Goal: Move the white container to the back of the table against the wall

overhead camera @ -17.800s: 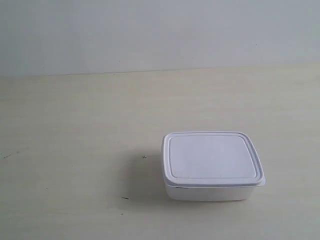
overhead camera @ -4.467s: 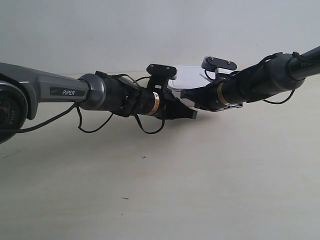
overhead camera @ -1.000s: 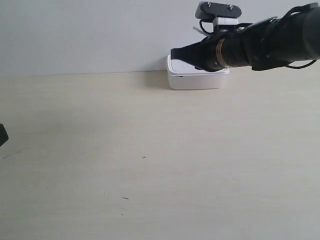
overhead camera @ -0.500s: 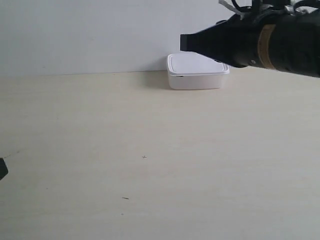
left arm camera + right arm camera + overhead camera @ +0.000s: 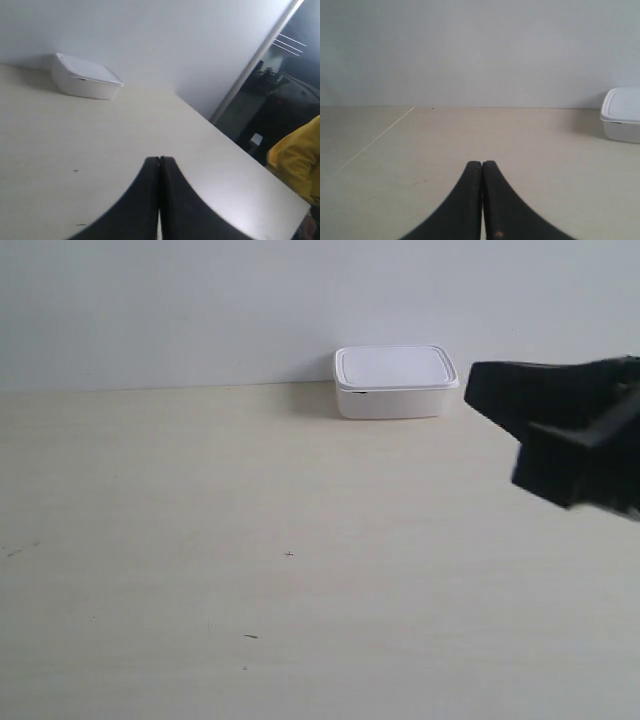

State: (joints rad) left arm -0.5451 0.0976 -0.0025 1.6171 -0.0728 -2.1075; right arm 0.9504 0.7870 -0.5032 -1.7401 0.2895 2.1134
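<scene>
- Plain, smooth, pale grey-white wall: upright backdrop at the 12 o'clock side of the exterior view.
- Broad pale cream wood-grain counter: bounded by the wall at its far edge.
- Blurred black arm at the exterior view's right: at 3 o'clock, above the counter, well apart from the box. Too blurred there to identify as left or right.
- Shallow rectangular white plastic box with rounded corners and flat rimmed lid: upright, lid on, at about 1 o'clock on the counter, at the far edge hard by the wall. Touched by neither tool.
- Left tool, black with tapered fingers: pressed together tip to tip, nothing between, well apart from the box.
- Right tool, black with tapered fingers: likewise together and empty, well apart from the box.
- Tiny dark specks: scattered toward 6 o'clock on the counter.
</scene>
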